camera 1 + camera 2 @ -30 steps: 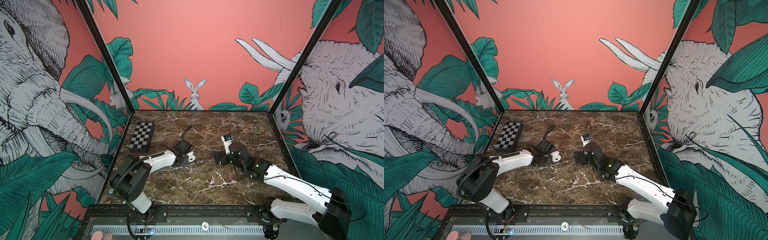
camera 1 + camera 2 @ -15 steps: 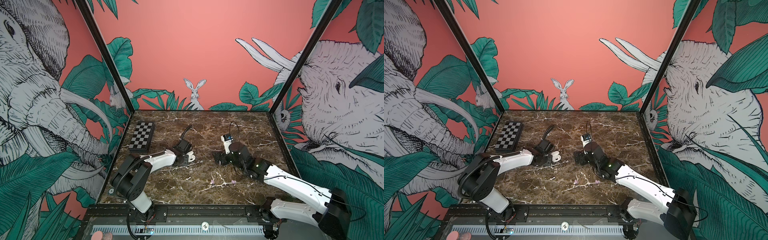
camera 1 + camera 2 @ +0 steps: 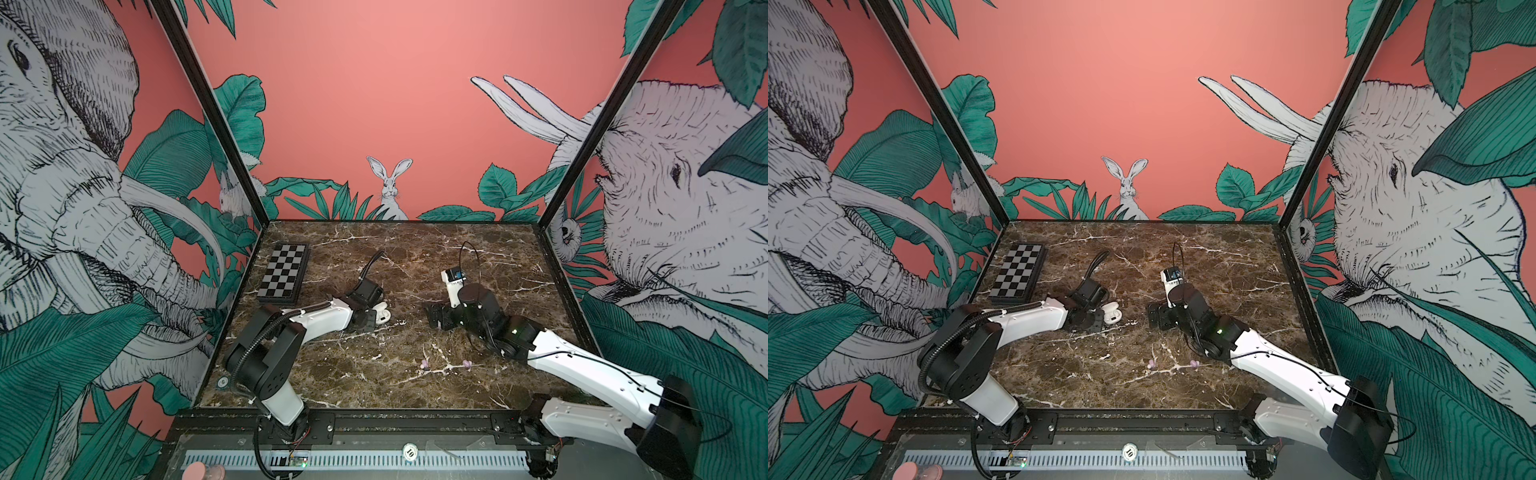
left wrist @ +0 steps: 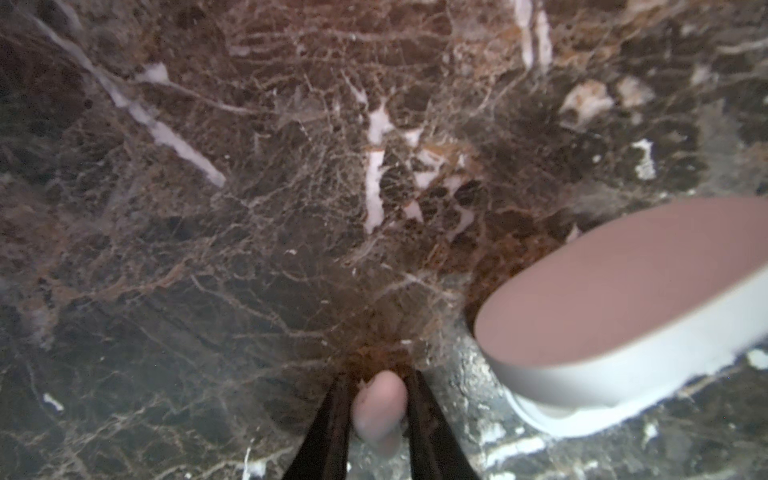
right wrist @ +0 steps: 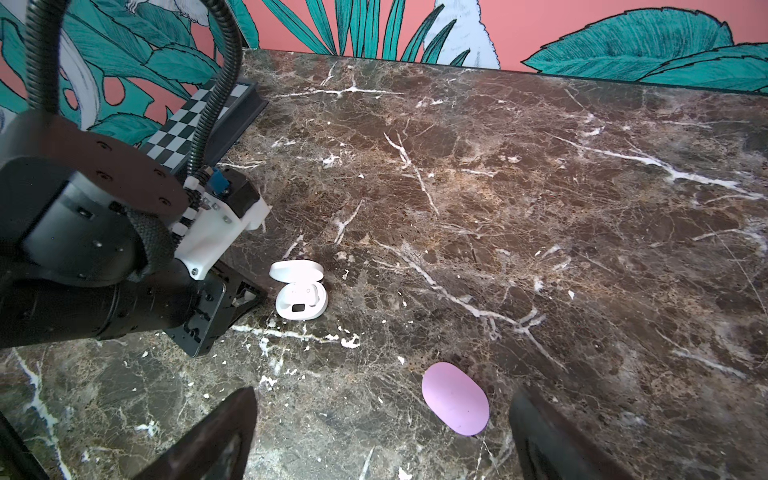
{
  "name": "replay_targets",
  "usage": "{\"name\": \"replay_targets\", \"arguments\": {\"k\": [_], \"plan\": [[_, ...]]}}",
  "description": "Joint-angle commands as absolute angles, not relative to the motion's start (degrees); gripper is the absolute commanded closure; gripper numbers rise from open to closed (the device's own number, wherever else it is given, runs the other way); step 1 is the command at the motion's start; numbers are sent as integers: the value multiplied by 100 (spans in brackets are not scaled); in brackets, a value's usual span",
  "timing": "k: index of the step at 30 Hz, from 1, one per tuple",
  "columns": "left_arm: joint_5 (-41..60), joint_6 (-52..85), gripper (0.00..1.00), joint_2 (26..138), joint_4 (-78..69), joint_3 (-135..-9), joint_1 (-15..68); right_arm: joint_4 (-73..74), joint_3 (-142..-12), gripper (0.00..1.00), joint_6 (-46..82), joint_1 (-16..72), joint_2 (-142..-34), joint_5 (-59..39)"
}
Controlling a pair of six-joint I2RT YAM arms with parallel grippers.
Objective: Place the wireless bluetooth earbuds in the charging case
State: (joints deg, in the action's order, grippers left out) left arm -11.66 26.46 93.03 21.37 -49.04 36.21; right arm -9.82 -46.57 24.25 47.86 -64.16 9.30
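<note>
We see the left gripper (image 4: 379, 376) clamped on a white earbud (image 4: 380, 411), low over the tabletop (image 4: 249, 208) and just left of the open white charging case (image 4: 615, 316). In both top views that case sits a little left of centre. The right gripper (image 5: 382, 395) hangs with its jaws wide apart, and the closed lilac case (image 5: 455, 399) lies between them (flat on the tabletop, touched by neither finger). Two lilac earbuds (image 3: 424, 364) (image 3: 467, 364) lie nearer to us, side by side, well apart from the white case. A chessboard (image 3: 284, 272) rests at the far left.
</note>
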Motion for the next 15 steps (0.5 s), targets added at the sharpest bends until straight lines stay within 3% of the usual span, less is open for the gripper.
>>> {"name": "replay_targets", "arguments": {"k": [1,15], "plan": [[-1189,2856,75,8944,2339,-4786,3595,-747,-4625,6,2504,4754,-6458,806],[-654,3818,76,7855,2802,-3797,3699,-479,-4499,6,2571,4756,-6542,191]]}}
